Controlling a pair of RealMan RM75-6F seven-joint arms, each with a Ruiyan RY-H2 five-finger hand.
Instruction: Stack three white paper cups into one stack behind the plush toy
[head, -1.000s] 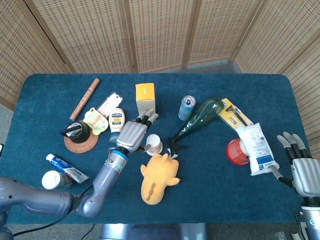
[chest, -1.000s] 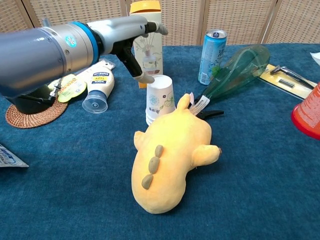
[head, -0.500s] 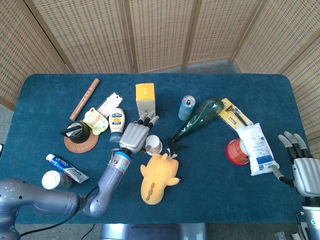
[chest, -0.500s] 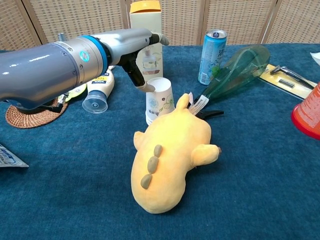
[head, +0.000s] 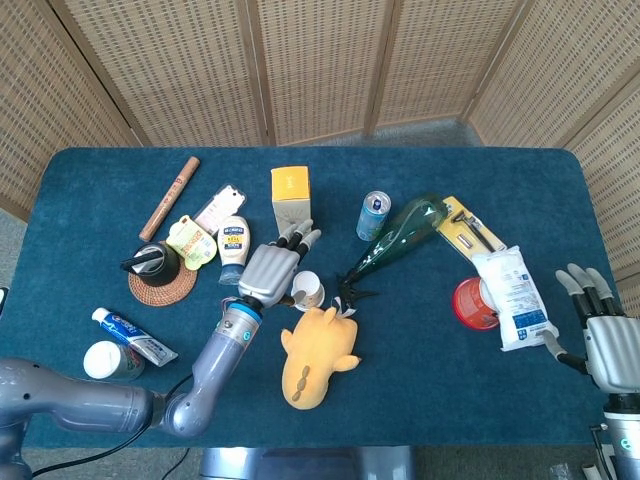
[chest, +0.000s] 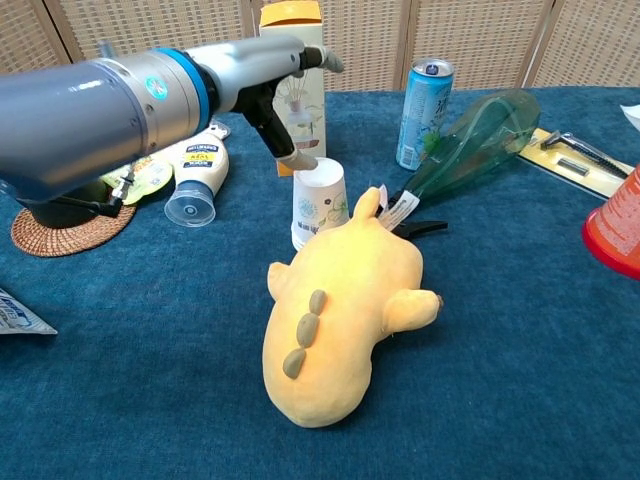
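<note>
A stack of white paper cups stands upside down on the blue table, right behind the yellow plush toy. My left hand hovers over the cups' left side with its fingers spread. One fingertip is at the stack's top rim; I cannot tell whether it touches. The hand holds nothing. My right hand hovers open at the table's far right edge, away from the cups.
Behind the cups stand a yellow-topped box, a blue can and a green bottle lying down. A mayonnaise bottle and a coaster lie to the left. A red cup and a white packet sit at the right.
My left hand dipped to the cup stack's rim half a second ago, then rose slightly. The top cup has sunk slightly onto the stack; the toy has not moved. My right hand stays put.
</note>
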